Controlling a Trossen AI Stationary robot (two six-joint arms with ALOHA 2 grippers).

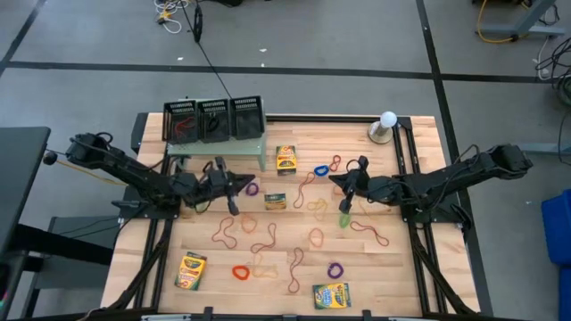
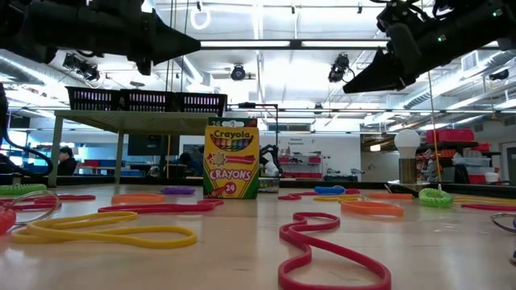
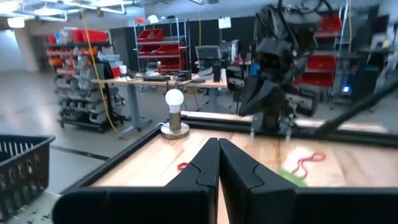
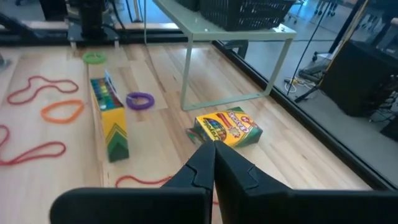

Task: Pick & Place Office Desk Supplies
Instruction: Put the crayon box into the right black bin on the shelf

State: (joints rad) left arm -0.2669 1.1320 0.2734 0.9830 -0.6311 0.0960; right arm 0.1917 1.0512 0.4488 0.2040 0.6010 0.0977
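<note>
Many thin rubber bands [image 1: 268,239] in several colours lie strewn over the wooden table. Several crayon boxes rest there too: one near the stand [image 1: 285,159], one in the middle [image 1: 276,201], two by the near edge [image 1: 191,270] [image 1: 331,295]. Three black mesh trays [image 1: 214,119] sit on the pale green stand [image 1: 259,153]. My left gripper [image 1: 241,185] [image 3: 217,152] hangs shut above the table left of centre, beside a purple band [image 1: 252,188]. My right gripper [image 1: 337,181] [image 4: 214,155] hangs shut right of centre, above a green band [image 1: 343,217]. Both hold nothing.
A white globe on a grey base [image 1: 385,125] stands at the far right corner. Dark rails [image 1: 406,152] run along the table's sides. In the low view both arms [image 2: 145,40] [image 2: 387,64] are raised well above the crayon box [image 2: 232,161].
</note>
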